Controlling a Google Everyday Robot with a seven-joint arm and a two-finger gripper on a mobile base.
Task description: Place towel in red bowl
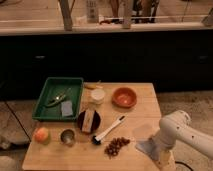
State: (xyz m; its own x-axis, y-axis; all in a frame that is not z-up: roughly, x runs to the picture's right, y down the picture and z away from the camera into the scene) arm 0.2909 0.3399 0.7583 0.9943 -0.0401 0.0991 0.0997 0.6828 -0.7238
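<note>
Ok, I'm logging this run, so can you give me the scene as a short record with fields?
towel: thin flat grey-blue cloth, lying on the front right corner of the wooden table
bowl: round orange-red bowl, back right of the table, nothing visible inside
gripper: gripper on the white arm, low at the cloth's right edge
gap: cloth and bowl are apart
task state: cloth not yet in the bowl
</note>
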